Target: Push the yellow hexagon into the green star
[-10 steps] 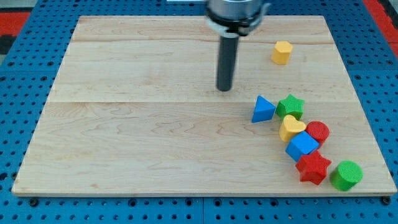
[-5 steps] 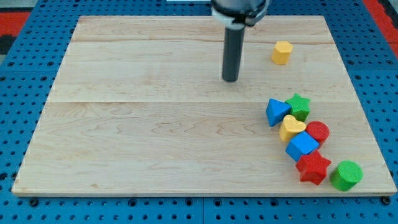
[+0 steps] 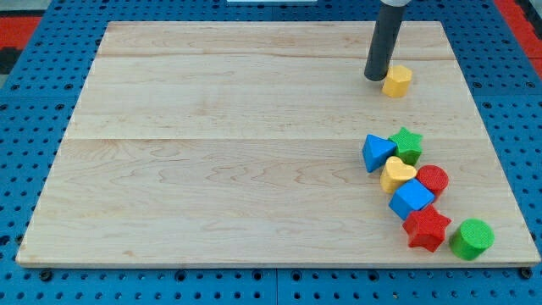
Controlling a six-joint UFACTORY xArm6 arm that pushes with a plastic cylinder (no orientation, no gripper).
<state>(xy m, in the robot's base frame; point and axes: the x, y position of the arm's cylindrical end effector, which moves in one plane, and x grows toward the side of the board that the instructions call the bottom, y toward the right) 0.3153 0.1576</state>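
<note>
- A pale wooden board (image 3: 212, 152) is lying on a blue pegboard bench, and most of it is sitting bare.
- There is no pincer on this arm, only a dark rod holding nothing; my tip (image 3: 375, 79) is resting on the board near the view's top right.
- My tip is touching, or all but touching, the yellow hexagon (image 3: 396, 81), standing on the hexagon's left side in the view and a shade above it.
- The green star (image 3: 407, 144) is sitting lower down, well apart from the hexagon and only slightly to its right, at the top of a cluster.
- In that cluster a blue triangle (image 3: 378, 152) is pressing against the star's left, with a yellow heart (image 3: 396, 175), a red round block (image 3: 433, 180), a blue cube (image 3: 412, 197), a red star (image 3: 426, 229) and a green cylinder (image 3: 471, 239) trailing down to the view's bottom right.
- The move is turning on this, I judge: the star lies toward the view's bottom from the hexagon, so a push from the left would be sending it sideways; my tip is needing to get to the hexagon's top side first.
</note>
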